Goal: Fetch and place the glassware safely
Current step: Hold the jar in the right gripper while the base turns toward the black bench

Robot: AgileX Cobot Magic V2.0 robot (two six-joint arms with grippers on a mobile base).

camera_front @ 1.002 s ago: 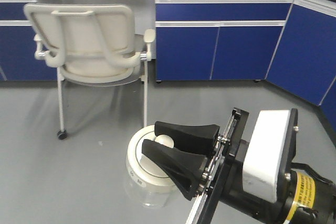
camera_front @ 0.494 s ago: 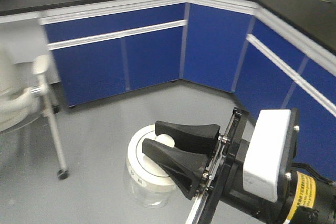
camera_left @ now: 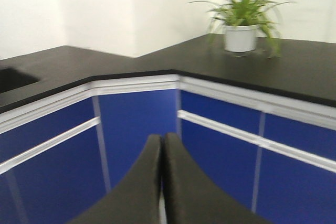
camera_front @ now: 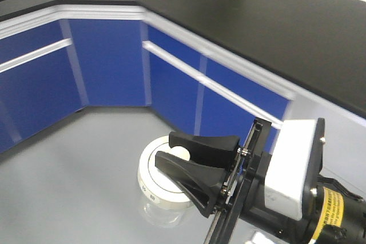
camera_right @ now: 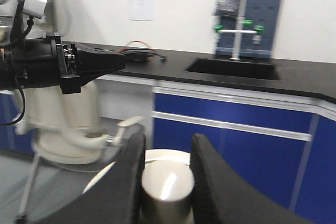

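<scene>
Over floor [camera_front: 63, 164] | right hand [camera_front: 166, 148] clamped on jar [camera_front: 153, 182] by its lid knob, same hold as before | left hand [camera_left: 160, 141] pressed shut, empty | chair [camera_right: 68, 124] gone from front view, cabinets [camera_front: 108, 67] and black surface [camera_front: 286, 27] arrived: I judge base is turning toward placing spot.

Blue cabinets [camera_front: 114, 67], black countertop [camera_front: 274, 21], grey floor [camera_front: 68, 170], potted plant [camera_left: 240, 35]

Black corner benchtop [camera_left: 131, 64] runs across my view; on it, upper right, one white pot holding a green spiky-leaved plant [camera_left: 240, 38].
</scene>
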